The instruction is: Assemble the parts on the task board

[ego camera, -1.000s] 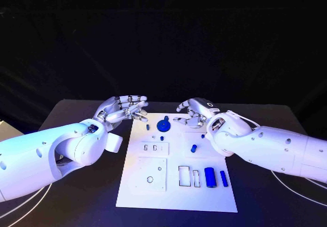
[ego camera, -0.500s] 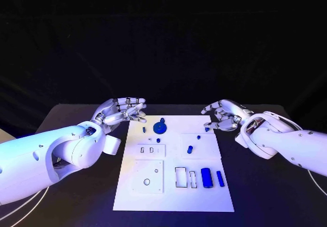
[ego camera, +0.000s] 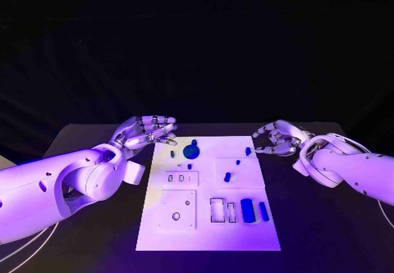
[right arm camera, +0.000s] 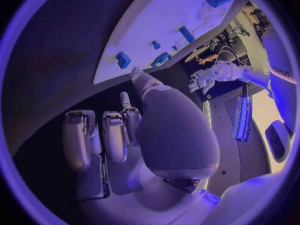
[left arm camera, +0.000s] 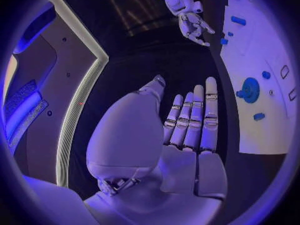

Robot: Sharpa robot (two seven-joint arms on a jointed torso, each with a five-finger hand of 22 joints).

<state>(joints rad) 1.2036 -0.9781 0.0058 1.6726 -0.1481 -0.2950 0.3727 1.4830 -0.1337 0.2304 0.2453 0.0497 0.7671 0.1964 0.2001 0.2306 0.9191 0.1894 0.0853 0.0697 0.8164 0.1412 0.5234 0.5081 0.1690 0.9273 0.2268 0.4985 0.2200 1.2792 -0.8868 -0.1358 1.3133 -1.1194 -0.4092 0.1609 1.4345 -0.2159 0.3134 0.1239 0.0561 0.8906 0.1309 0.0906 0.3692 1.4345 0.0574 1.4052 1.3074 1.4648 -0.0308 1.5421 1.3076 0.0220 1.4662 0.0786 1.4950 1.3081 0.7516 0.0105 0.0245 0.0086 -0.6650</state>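
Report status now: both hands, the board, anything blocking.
Left hand open, holding nothing, beside the white task board. Right hand nearly closed, off the board's right edge. Small blue parts lie loose; blue gear untouched. Nothing blocking.

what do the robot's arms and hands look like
Both arms are smooth, rounded white shells with small dark screw holes, bulging at the joints. Each ends in a silver metallic hand: the left hand and right hand have segmented fingers with paler pads and exposed mechanical knuckles. In the left wrist view the palm is a smooth pale plate. Thin white cables trail on the black table beneath each arm.
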